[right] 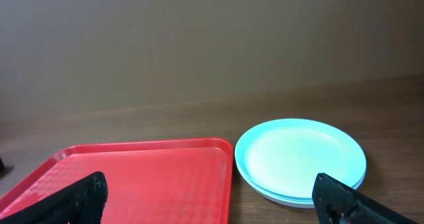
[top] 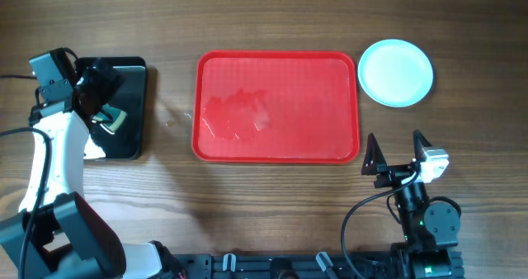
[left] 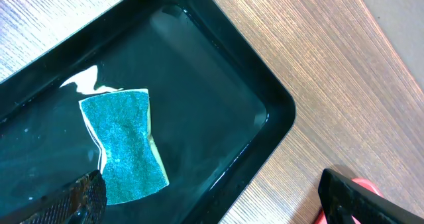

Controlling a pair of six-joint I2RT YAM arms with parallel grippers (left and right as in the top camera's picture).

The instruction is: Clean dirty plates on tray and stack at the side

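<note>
Black and glossy, the small tray [top: 132, 73] lies at the far left of the wooden surface [top: 272, 196]. A thin layer of clear liquid seems to lie in it, and a sponge [left: 126, 144] rests flat in it, teal scouring face up over a yellow layer. The left jaws hang over this tray and are spread wide with nothing between them. In the left wrist view one dark fingertip [left: 86, 196] sits at the sponge's lower corner, though whether it touches cannot be told. The other fingertip stands well apart, out past the tray's rim and above the bare wood.

At centre lies the red tray [top: 276, 68], flat and square to the surface's edges. Pale wet-looking streaks mark the left half of its floor.

Just beside the red tray's far right corner, on the bare wood, stand the plates [top: 396, 73]. They are nested in one neat stack with a pale turquoise plate on top. The right wrist view shows further rims beneath it, the lowest looking whiter.

Nearer the robot's base, just off the red tray's near right corner, the right jaws are also spread wide. They grip nothing and touch neither the tray nor the stack.
</note>
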